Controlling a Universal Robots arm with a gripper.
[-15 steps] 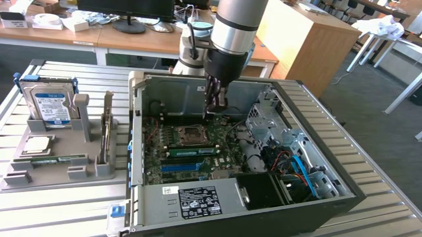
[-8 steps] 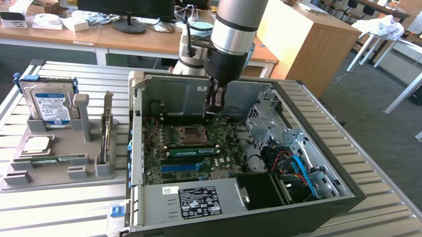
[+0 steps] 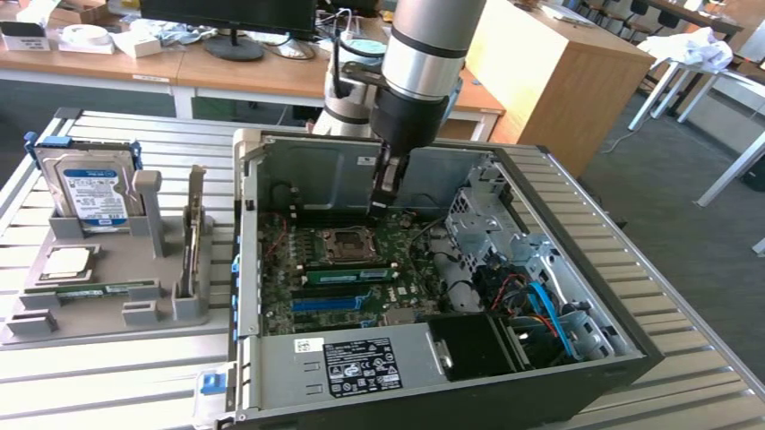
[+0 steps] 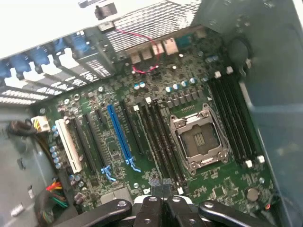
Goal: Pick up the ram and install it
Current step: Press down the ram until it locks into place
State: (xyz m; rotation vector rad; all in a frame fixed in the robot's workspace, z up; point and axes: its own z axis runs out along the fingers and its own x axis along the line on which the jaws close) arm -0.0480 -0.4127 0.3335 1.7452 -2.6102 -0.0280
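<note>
Ram (image 3: 98,288), as best judged, lying flat along the front of the grey holder (image 3: 107,309) at nine o'clock in the exterior view, just below a square processor chip (image 3: 68,262) and well apart from the arm. Toward the centre, inside the open computer case (image 3: 311,170), gripper (image 3: 382,204) hanging fingers-down above the motherboard, pinched fully together with nothing between them, just at twelve o'clock of the empty processor socket (image 3: 353,240).

Risks, as a judgement: closed fingertips so near the board could strike the socket's exposed contacts or the black memory slots (image 4: 163,142); the case's back wall stands close behind the arm.

Hard to make out: a second green stick (image 3: 349,273) at six o'clock of the socket, seemingly seated in a slot; could equally be a ram already in place, yet the wrist view gives only dark slot edges there. Gripper cut off behind the fingertips at six o'clock of the wrist view.
</note>
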